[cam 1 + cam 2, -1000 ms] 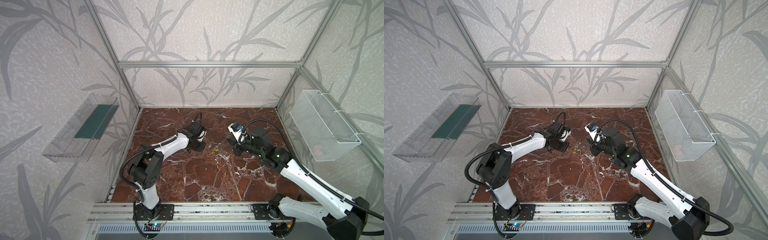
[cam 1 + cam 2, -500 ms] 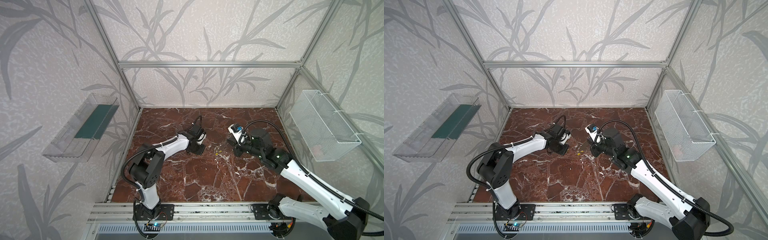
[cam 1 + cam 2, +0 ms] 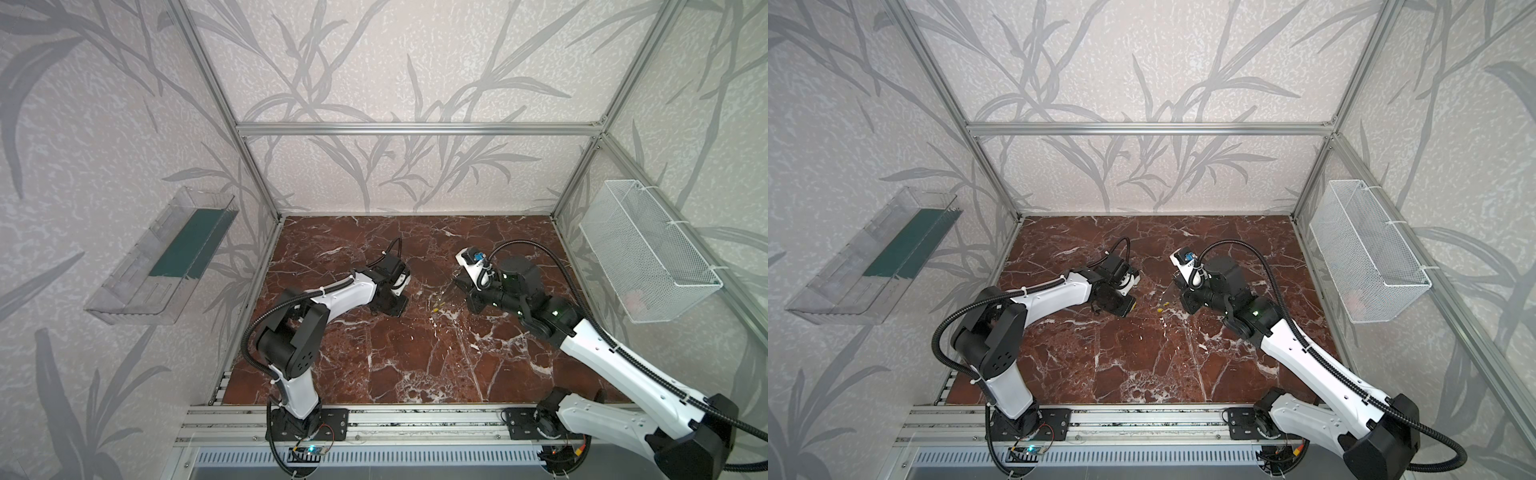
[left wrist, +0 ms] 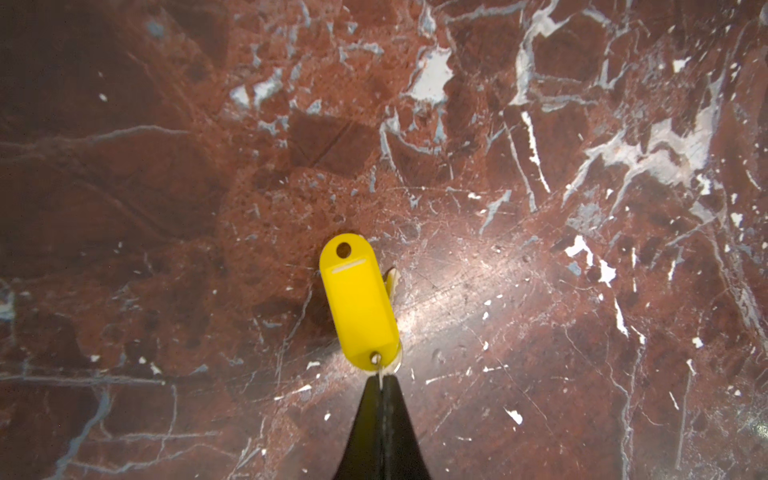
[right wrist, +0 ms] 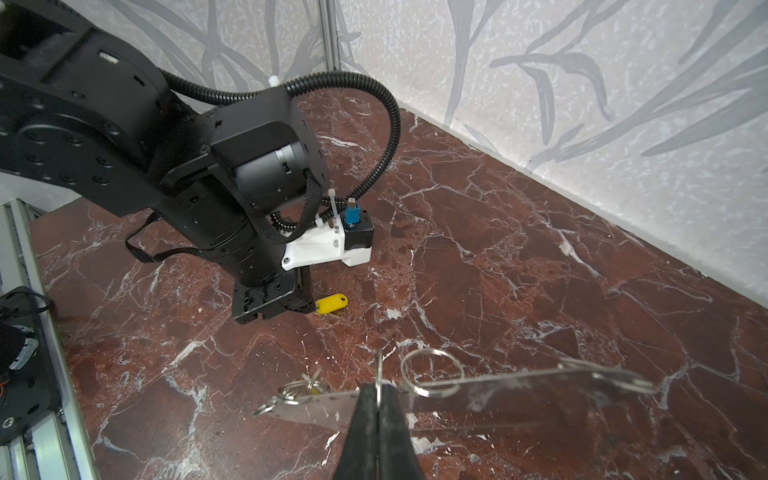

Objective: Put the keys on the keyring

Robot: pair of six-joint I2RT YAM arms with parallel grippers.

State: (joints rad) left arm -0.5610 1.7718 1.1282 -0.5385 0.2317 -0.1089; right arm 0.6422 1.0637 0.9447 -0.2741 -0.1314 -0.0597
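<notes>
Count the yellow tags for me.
2. One yellow tag is pinched by its loop in the left pincer; a second tag peeks through the rings at the metal plate's end, mostly hidden.

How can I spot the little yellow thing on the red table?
Look at the red marble table, near its middle, where the left gripper points down. Its shut jaws pinch the tiny metal loop of the key. It is a bright yellow oblong tag, unlike the flat silvery keyring opposite.

White shells [image 3: 349,293], black joints [image 3: 286,345], corrugated cables [image 5: 395,124]; left claw [image 4: 380,384] black.
</notes>
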